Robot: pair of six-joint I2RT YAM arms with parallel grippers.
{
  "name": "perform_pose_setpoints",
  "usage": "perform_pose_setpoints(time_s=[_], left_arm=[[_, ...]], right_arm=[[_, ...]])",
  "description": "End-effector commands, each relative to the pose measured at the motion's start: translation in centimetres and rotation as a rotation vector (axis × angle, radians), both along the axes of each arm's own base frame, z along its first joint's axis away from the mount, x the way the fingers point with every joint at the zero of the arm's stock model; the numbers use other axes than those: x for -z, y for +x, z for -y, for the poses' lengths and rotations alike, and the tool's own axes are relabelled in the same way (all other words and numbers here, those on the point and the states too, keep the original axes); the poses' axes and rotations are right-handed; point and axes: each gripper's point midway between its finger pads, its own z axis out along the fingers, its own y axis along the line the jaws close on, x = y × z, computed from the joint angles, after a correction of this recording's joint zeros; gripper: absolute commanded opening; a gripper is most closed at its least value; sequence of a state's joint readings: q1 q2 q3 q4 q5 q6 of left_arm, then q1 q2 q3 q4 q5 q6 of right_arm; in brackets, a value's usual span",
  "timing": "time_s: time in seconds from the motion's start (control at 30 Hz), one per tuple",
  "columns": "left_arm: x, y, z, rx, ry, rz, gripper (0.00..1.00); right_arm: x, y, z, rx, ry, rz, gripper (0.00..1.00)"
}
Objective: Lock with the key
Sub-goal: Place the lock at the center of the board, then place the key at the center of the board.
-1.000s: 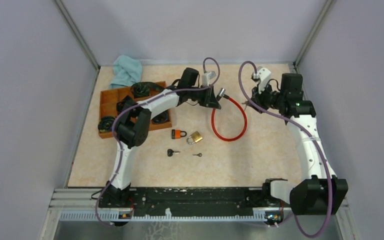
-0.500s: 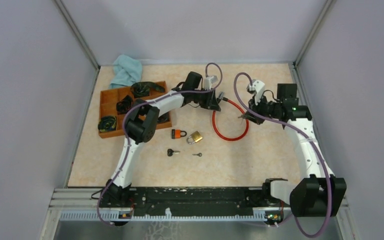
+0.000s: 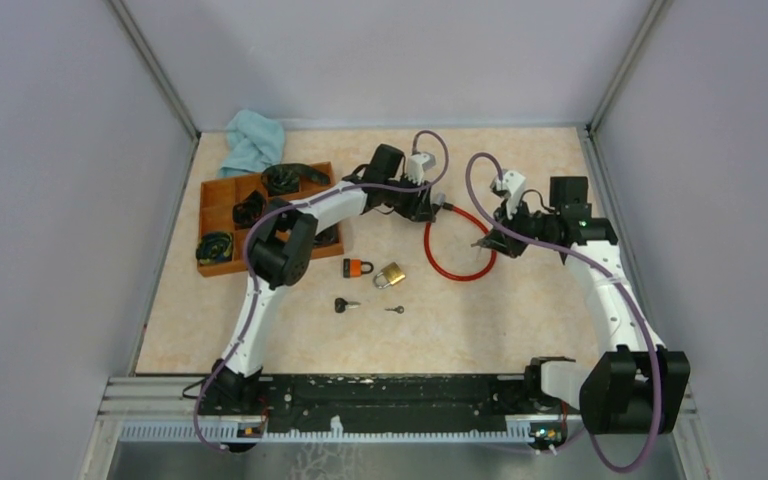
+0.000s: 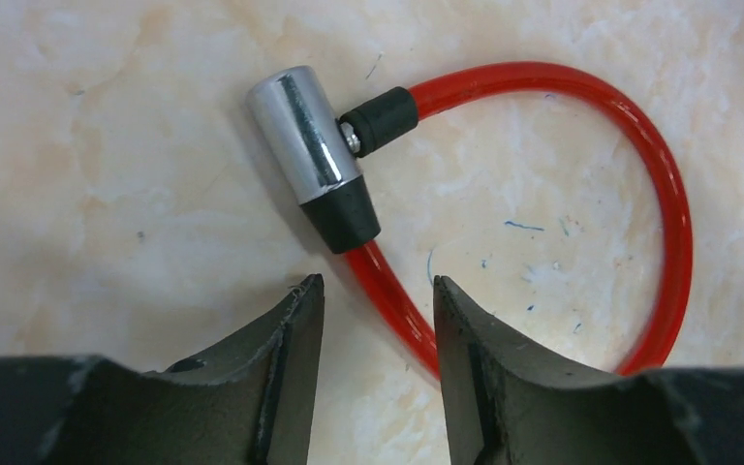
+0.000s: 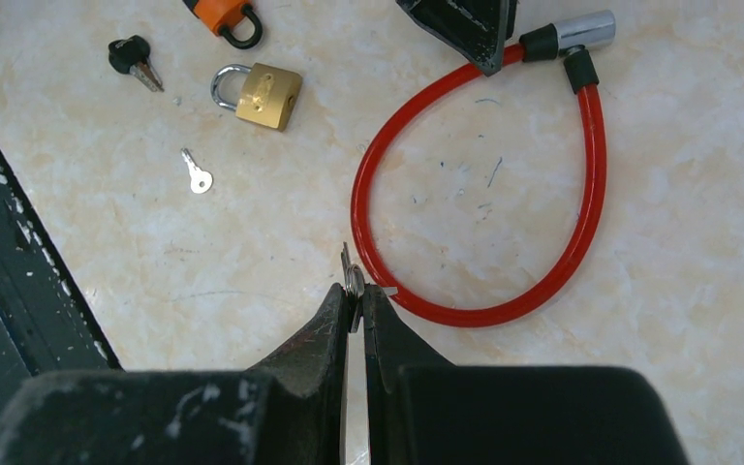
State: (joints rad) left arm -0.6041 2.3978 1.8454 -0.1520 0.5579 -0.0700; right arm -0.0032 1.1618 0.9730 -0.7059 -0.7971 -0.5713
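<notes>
On the table (image 3: 520,320), far left: a wooden tray (image 3: 207,200) with dark items in its compartments. A blue cloth (image 3: 252,140) lies just behind it.

Centre: the red cable lock (image 3: 457,275) lies flat in a loop. Both ends meet at the chrome cylinder (image 4: 305,131), at the loop's far-left end.

Low over the cable, just beside the cylinder, sits the left gripper (image 4: 376,295). Its jaws are parted partway and grip nothing. The cable runs under the gap.

At the loop's right edge, the right gripper (image 5: 356,295) is pinched tight on a small silver key (image 5: 352,273). The key's tip is well above the cable, not touching it.

Left of the loop and nearer the bases: an orange padlock (image 3: 358,267) and a brass padlock (image 3: 391,274), side by side.

Nearer again, well apart from the grippers: a black-headed key (image 3: 343,305) and a loose key (image 3: 396,309).
</notes>
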Motion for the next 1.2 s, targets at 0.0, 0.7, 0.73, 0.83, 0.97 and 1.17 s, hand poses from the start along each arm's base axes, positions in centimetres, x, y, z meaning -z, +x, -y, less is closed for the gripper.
perform_pose_setpoints(time_s=[0.0,0.7,0.73,0.83,0.97,1.17], left_arm=[[-4.2,1.5,-1.1,-0.004,0.036,0.194,0.52],[-17.7,2.7,-14.4,-0.285,0.325,0.768,1.00],[-17.9,2.5,-15.0,-0.301,0.344,0.772,1.00],[-18.7,2.1,-16.7,-0.345,0.370,0.768,1.00],[-19.6,1.4,-18.8,-0.406,0.375,0.750,1.00],[-20.2,0.6,-21.4,-0.448,0.382,0.743,1.00]], right_arm=[[-0.9,0.3,-0.7,-0.026,0.047,0.049,0.00],[6.9,-5.6,-4.4,-0.301,-0.120,-0.113,0.04],[7.6,-5.9,-4.6,-0.317,-0.130,-0.134,0.04],[9.4,-6.6,-5.2,-0.355,-0.158,-0.200,0.02],[11.6,-6.4,-5.4,-0.346,-0.214,-0.275,0.01],[13.5,-7.2,-5.4,-0.357,-0.271,-0.346,0.02]])
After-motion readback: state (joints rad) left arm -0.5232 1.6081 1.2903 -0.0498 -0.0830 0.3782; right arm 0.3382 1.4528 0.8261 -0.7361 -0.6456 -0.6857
